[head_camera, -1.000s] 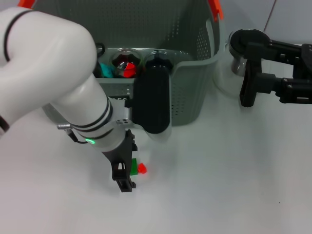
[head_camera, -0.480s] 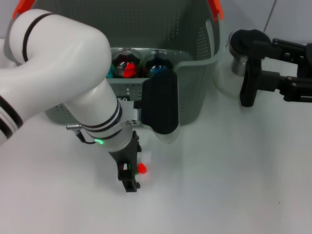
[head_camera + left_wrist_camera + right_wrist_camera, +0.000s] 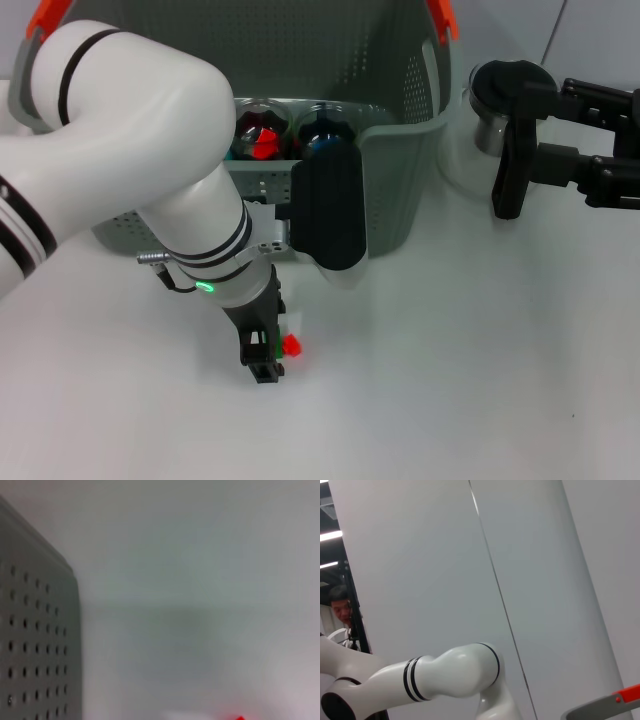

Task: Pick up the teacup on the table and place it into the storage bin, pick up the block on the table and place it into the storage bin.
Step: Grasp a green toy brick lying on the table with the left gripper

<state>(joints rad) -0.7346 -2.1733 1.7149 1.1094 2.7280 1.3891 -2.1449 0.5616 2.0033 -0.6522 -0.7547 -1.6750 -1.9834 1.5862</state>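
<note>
The block (image 3: 289, 344), a small red, green and white piece, lies on the white table (image 3: 450, 380) in front of the storage bin (image 3: 400, 190). My left gripper (image 3: 264, 352) is down at the block, right against its left side. Only the block's red tip (image 3: 240, 718) shows at the edge of the left wrist view, beside the bin's perforated wall (image 3: 35, 655). Inside the bin sits a glass teacup (image 3: 258, 132) with red pieces in it, next to a second glass cup (image 3: 325, 135) with blue ones. My right gripper (image 3: 509, 180) hangs parked at the right.
A clear glass pitcher with a black lid (image 3: 497, 95) stands right of the bin, close to the right gripper. The bin's orange clips (image 3: 441, 18) are at its top corners. The right wrist view shows a wall, my left arm (image 3: 455, 675) and a person (image 3: 340, 611).
My left arm has swung a little to the right, covering more of the teal piece in the bin. Its gripper has moved closer onto the block. The right arm is still.
</note>
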